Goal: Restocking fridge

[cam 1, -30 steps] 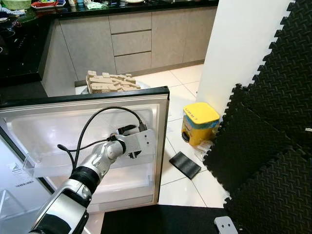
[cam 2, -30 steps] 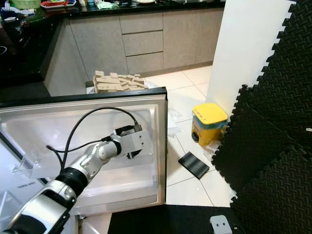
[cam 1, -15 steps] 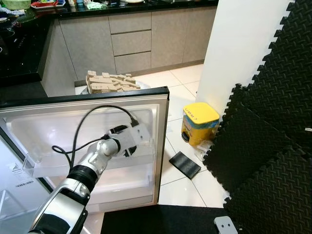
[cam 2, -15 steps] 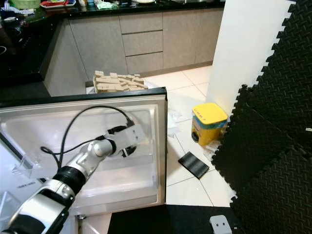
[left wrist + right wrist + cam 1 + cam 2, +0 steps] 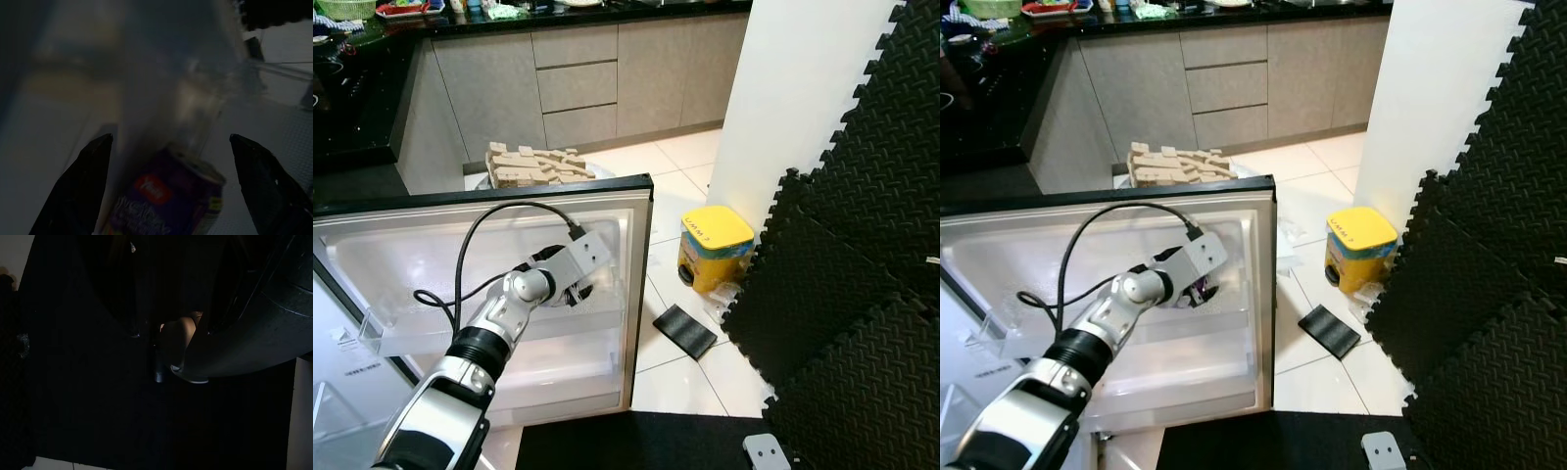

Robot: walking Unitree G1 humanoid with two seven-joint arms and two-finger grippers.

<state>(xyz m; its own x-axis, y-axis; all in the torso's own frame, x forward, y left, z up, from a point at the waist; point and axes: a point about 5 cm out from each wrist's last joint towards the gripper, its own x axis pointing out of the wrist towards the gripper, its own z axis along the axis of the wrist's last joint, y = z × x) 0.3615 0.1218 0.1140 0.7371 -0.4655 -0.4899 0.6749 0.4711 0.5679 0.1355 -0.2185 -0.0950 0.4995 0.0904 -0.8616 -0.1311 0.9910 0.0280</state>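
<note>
Restocking the fridge is at the picking step: a purple drinks can with a red-and-white label [image 5: 168, 203] is seen standing in the clear plastic door shelf [image 5: 431, 328] of the open white fridge door [image 5: 372, 245], towards the door's hinge-free edge. The left tool [image 5: 168, 188] is reached into that shelf, and in the left wrist view its two black fingers [image 5: 80, 188] are spread wide apart, one on either side of the can, with a gap judged to be left on both sides. The can thus appears not yet grasped, though whether a finger brushes it low down cannot be told in the dim picture.

For the step to be done well, the fingers are best closed on the can before the tool is drawn straight back along its own line, so that the can is not tipped against the shelf rail. The black cable [image 5: 484, 245] looped above the wrist is to be kept off the door edge. The door should not be pushed by the arm, since the shelf would be shaken.

The right tool is idle in the shade; its state cannot be told. A yellow-lidded bin [image 5: 715, 245] stands well apart on the tiled floor [image 5: 675, 166].
</note>
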